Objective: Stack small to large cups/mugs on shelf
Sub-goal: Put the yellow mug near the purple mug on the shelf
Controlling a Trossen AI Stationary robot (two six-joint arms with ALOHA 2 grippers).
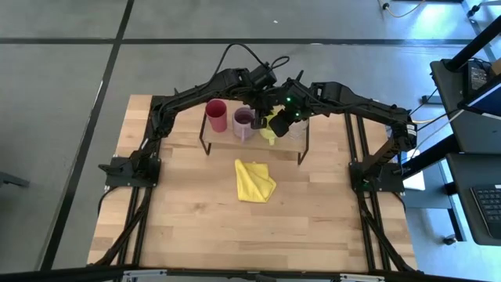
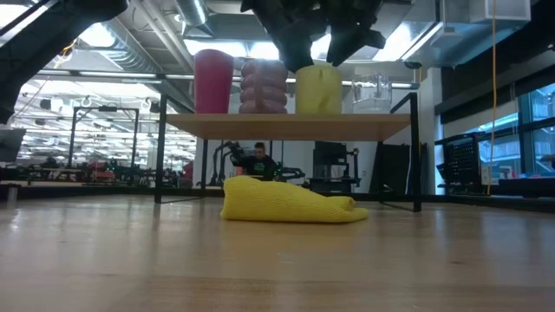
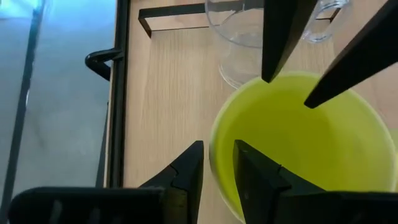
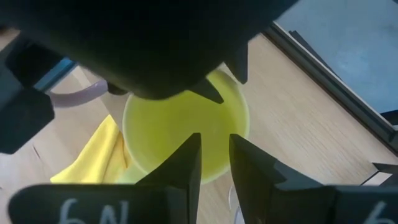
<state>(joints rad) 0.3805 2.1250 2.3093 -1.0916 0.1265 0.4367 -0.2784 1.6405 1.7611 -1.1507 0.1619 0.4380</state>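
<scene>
You have both grippers crowded over the yellow-green mug [image 1: 269,128], which stands on the shelf [image 2: 286,126] between the purple mug [image 1: 243,121] and the clear glass [image 2: 371,94], with the magenta-red tumbler [image 1: 215,115] at the far end of the row. The left gripper [image 3: 216,167] straddles the mug's rim with its fingers drawn close, one outside the wall and one inside; the right gripper [image 4: 214,162] does the same on another part of the rim (whether either pair presses the wall cannot be told). Treat the mug as light, rigid and likely smooth-sided: grip across the rim wall, not the handle, and lift straight up. The glass just beside it is probably fragile, so avoid sideways sweeps. The folded yellow cloth [image 1: 254,180] lies on the tabletop [image 1: 188,219] before the shelf.
</scene>
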